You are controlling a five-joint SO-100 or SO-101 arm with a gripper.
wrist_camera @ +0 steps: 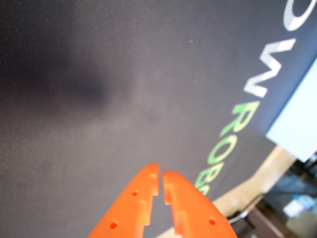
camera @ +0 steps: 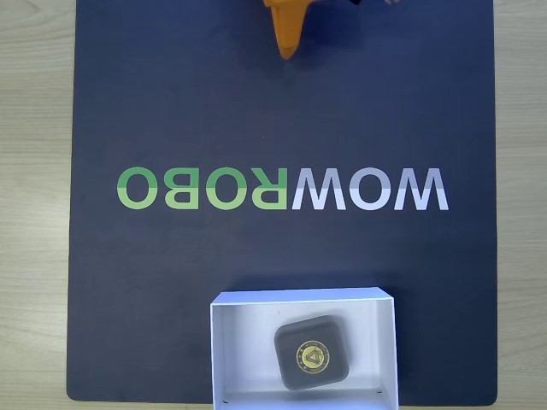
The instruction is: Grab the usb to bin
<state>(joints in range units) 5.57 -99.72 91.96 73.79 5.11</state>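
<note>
The usb point(camera: 312, 352), a dark grey rounded square with a gold emblem, lies flat inside the bin point(camera: 380, 346), a shallow white box at the mat's near edge in the fixed view. A corner of the bin point(wrist_camera: 297, 129) also shows at the right of the wrist view. My orange gripper point(camera: 289, 51) pokes in at the top of the fixed view, far from the bin. In the wrist view the gripper point(wrist_camera: 161, 174) has its two orange fingertips point(wrist_camera: 148, 178) nearly touching, shut on nothing, above bare mat.
A dark mat point(camera: 171, 102) with a green and white WOWROBO print point(camera: 282, 190) covers the light wooden table point(camera: 34, 205). Beyond the mat's edge in the wrist view lie table edge and blurred floor clutter point(wrist_camera: 292, 198).
</note>
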